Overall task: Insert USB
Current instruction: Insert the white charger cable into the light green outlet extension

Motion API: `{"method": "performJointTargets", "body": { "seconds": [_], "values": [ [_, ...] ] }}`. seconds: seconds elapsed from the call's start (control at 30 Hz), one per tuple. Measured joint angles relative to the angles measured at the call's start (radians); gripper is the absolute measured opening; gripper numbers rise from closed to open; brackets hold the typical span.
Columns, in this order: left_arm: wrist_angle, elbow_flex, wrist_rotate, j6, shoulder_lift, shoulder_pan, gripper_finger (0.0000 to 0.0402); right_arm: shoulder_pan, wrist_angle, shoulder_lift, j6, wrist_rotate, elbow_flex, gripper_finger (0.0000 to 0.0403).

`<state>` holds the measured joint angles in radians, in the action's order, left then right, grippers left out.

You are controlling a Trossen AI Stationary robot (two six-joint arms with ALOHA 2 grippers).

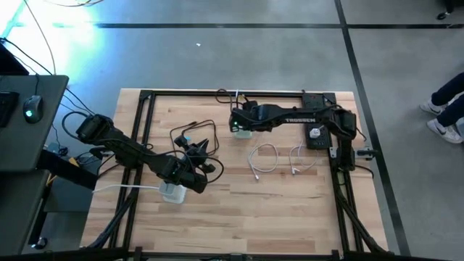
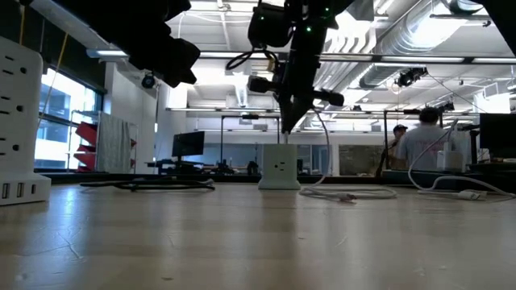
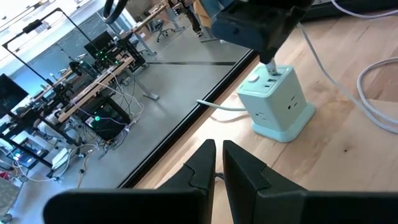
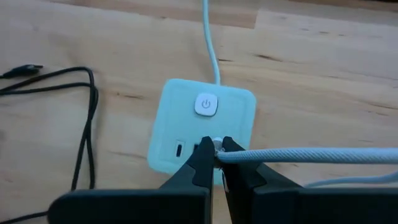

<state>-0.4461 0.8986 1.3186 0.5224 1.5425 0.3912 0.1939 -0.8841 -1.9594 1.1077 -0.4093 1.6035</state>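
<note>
A pale green power cube (image 4: 186, 118) stands on the wooden table (image 1: 290, 210), with a power button (image 4: 206, 104) and USB ports (image 4: 178, 149) on its top; it also shows in the high view (image 1: 242, 131) and the low view (image 2: 279, 167). My right gripper (image 4: 217, 163) hovers just above it, shut on the plug of a white braided cable (image 4: 311, 155). My left gripper (image 3: 218, 163), shut and with nothing between its fingers, hangs at the table's left beside a second white power cube (image 1: 172, 192). My right gripper pinches the white cable's USB plug (image 4: 217, 145) between its two fingertips, right where the cable leaves it. The fingers slant down from above. The plug's end (image 3: 271, 73) points down at the cube's top by the ports; whether it is inside one I cannot tell.
A black cable (image 1: 190, 136) lies coiled between the two cubes. Loose white cables (image 1: 264, 159) loop on the table right of the green cube. A black box (image 1: 316, 135) sits near the right arm's base. A person (image 2: 419, 145) stands in the room behind.
</note>
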Motion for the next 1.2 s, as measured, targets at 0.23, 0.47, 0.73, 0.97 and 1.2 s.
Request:
{"method": "performJointTargets", "body": {
  "seconds": [0.23, 0.47, 0.73, 0.97, 1.2],
  "values": [
    [0.0, 0.0, 0.0, 0.0, 0.0, 0.0, 0.0009, 0.016, 0.012, 0.001, -0.001, 0.052, 0.002, 0.0],
    [0.0, 0.0, 0.0, 0.0, 0.0, 0.0, 0.0009, 0.014, 0.0, 0.0, 0.017, 0.065, 0.003, 0.0],
    [0.0, 0.0, 0.0, 0.0, 0.0, 0.0, 0.0009, 0.015, -0.005, 0.0, 0.017, 0.096, 0.004, 0.0],
    [0.0, 0.0, 0.0, 0.0, 0.0, 0.0, 0.0009, 0.034, -0.006, 0.003, 0.009, 0.134, 0.005, 0.0],
    [0.0, 0.0, 0.0, 0.0, 0.0, 0.0, 0.0009, 0.052, -0.023, 0.003, -0.028, 0.165, 0.031, 0.0]
  ]
}}
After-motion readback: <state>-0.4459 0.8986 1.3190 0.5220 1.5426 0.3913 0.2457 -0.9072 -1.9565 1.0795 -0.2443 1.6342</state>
